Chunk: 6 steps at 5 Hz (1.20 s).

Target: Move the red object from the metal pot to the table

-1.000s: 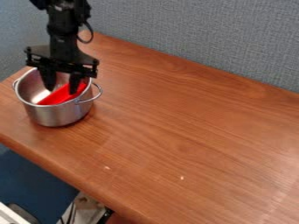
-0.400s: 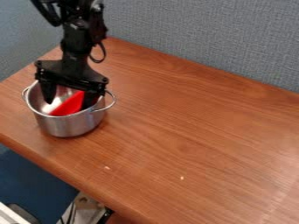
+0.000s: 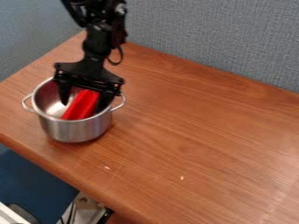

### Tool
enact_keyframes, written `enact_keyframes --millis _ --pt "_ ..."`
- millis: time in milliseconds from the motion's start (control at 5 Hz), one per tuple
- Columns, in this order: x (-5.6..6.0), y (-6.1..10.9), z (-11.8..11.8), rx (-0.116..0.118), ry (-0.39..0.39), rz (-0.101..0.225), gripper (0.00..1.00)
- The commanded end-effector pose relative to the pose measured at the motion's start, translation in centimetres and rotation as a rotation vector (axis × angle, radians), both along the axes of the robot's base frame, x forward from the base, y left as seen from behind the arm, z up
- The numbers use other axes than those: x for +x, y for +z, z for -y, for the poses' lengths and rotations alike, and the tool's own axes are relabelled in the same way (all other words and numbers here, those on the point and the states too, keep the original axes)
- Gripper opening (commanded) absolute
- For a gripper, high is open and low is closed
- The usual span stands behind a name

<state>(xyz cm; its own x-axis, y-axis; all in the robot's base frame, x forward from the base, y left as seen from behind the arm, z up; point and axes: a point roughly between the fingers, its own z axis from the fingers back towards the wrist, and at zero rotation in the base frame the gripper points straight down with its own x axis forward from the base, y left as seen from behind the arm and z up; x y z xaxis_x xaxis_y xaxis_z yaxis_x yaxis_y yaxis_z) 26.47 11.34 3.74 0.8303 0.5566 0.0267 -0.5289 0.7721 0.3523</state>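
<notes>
- The red object lies inside the metal pot, at the left of the frame, leaning with its upper end toward the pot's right wall.
- It looks like a small, stiff plastic bar: probably light, rigid, smooth and a little slippery, but not fragile.
- The best hold is likely across its narrow width near the middle, with the fingers clear of the pot's rim.
- The gripper hangs over the pot's mouth, jaws spread wide on either side of the bar, pinching nothing.
- Compared with a second ago, pot and gripper both sit further right and lower in the frame, so the pot has slid across the table.
- The jaws stand wider than before.
</notes>
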Motion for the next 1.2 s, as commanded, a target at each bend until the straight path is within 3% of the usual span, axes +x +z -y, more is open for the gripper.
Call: enact_keyframes --millis 0,200,400,600,800,1000 --pt "0.1 0.7 -2.0 0.002 0.028 -0.002 0.00" --pt "-0.2 1.1 -3.4 -0.007 0.041 -0.020 0.00" --pt "-0.5 2.4 -3.0 -0.038 0.076 -0.001 0.00" --pt "-0.2 3.2 -5.0 -0.017 0.160 0.023 1.00" --pt "0.7 4.4 -6.9 -0.040 0.189 0.048 0.00" --pt "1.5 5.7 -8.4 -0.064 0.201 0.079 0.00"
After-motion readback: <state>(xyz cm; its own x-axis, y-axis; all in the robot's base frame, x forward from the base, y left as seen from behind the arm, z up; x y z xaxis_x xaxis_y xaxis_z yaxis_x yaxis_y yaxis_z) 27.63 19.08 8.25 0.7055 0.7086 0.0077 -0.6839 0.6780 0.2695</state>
